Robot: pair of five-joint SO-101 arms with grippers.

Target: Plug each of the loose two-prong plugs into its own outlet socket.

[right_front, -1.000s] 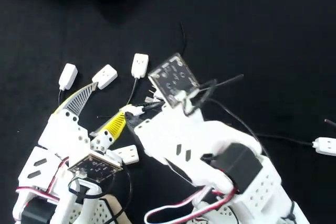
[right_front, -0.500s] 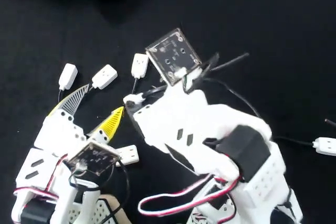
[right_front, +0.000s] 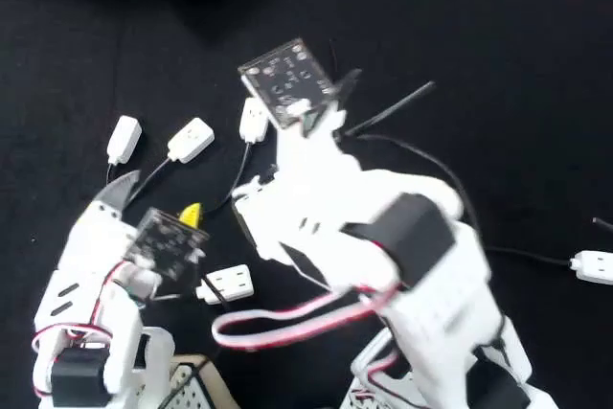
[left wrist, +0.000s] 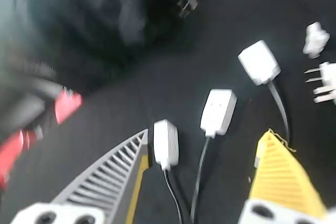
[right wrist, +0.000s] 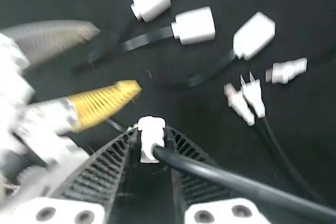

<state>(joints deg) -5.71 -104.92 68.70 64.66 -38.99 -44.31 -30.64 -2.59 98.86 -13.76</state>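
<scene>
So far, nothing is looking plugged in: the right hand (right wrist: 152,132) is clenching one white plug (right wrist: 150,142), the left hand (left wrist: 206,132) is hanging released over three empty sockets (left wrist: 218,111), and other plugs (right wrist: 253,95) are lying loose on the worktop (right_front: 498,64).

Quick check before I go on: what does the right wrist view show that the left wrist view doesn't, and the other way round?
Only the right wrist view: the right pincer shut on a white plug, whose black cable runs back past the camera.
Only the left wrist view: a blurred red part at the edge, which I cannot identify.
Both: the row of three white sockets on the black table, a loose pronged plug beside them, and the open left pincer, holding nothing.
</scene>
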